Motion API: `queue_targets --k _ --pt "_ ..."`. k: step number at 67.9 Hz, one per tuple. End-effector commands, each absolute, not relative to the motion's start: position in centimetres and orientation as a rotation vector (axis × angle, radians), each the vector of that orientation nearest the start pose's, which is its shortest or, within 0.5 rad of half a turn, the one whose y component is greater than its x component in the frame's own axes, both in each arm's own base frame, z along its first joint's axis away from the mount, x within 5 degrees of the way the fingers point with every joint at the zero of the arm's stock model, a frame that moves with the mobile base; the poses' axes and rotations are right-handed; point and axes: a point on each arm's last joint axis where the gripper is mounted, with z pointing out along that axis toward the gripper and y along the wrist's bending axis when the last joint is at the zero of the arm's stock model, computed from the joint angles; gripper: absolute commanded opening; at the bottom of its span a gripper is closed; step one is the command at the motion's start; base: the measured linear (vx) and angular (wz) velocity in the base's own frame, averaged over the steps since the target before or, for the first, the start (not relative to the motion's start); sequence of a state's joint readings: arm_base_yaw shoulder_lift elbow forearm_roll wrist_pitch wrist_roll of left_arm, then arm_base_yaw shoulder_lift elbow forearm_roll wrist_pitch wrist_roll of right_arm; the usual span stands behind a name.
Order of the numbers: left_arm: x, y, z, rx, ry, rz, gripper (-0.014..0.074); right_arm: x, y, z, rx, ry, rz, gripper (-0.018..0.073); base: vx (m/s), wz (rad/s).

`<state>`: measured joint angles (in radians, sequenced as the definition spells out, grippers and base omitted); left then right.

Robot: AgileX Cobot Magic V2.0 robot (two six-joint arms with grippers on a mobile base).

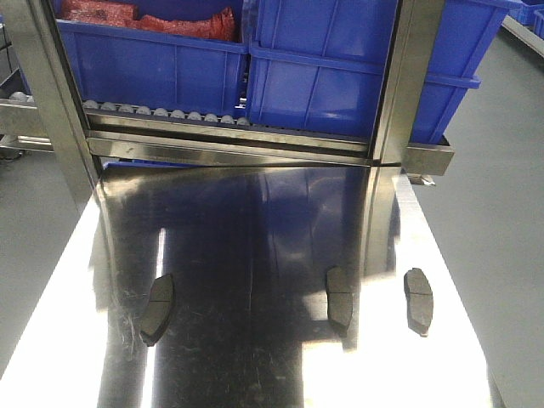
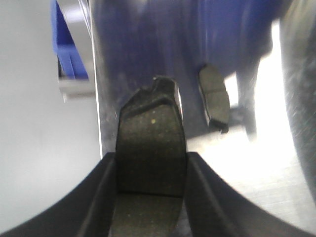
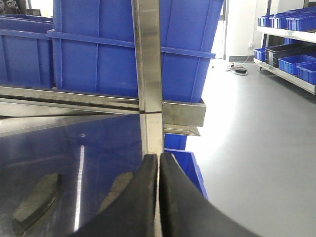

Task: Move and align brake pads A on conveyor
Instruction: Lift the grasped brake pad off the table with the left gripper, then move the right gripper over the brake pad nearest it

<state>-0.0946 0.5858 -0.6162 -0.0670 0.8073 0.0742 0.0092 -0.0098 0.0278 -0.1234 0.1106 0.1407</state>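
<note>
Three brake pads lie flat on the shiny steel tabletop [image 1: 255, 212]: one at the left [image 1: 157, 308], one right of centre [image 1: 339, 297] and one at the right [image 1: 418, 299]. Neither gripper shows in the front view. In the left wrist view my left gripper [image 2: 150, 158] is shut on another dark grey brake pad [image 2: 150, 123], one black finger against each long edge. A further pad [image 2: 215, 98] lies on the steel beyond it. My right gripper [image 3: 158, 157] is shut with nothing in it, and two pads [image 3: 37, 202] [image 3: 121, 190] lie to its left. The conveyor is out of view.
A roller rack [image 1: 161, 113] with blue bins [image 1: 340, 76] stands along the table's far edge. Steel posts [image 1: 399, 85] rise at both far corners. One bin holds red parts [image 1: 144, 17]. Grey floor lies beyond both table sides, with another blue bin [image 3: 185, 163] below the right corner.
</note>
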Motion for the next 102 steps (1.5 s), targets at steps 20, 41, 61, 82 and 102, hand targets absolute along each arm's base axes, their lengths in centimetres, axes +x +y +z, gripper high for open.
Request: queue_targets --k 20,41,61,82,102 --pt "4.5 -1.0 29.1 0.124 1.896 -0.129 -0.0006 5.6 0.0 19.7 -0.005 1.540 0.004 -0.0011 0.00 0.00" --pt "3.5 -0.9 29.3 0.111 1.791 -0.149 -0.0006 5.6 0.0 19.7 -0.005 1.542 0.004 -0.0011 0.00 0.00" --pt "3.5 -0.9 29.3 0.111 1.792 -0.149 -0.0006 5.6 0.0 19.7 -0.013 1.542 -0.005 -0.0011 0.00 0.00" --pt "3.5 -0.9 29.3 0.111 1.792 -0.149 -0.0006 5.6 0.0 20.1 -0.022 1.512 -0.008 -0.0011 0.00 0.00" --pt "3.5 -0.9 29.3 0.111 1.792 -0.149 -0.0006 5.0 0.1 23.6 0.002 1.382 0.026 -0.0011 0.00 0.00"
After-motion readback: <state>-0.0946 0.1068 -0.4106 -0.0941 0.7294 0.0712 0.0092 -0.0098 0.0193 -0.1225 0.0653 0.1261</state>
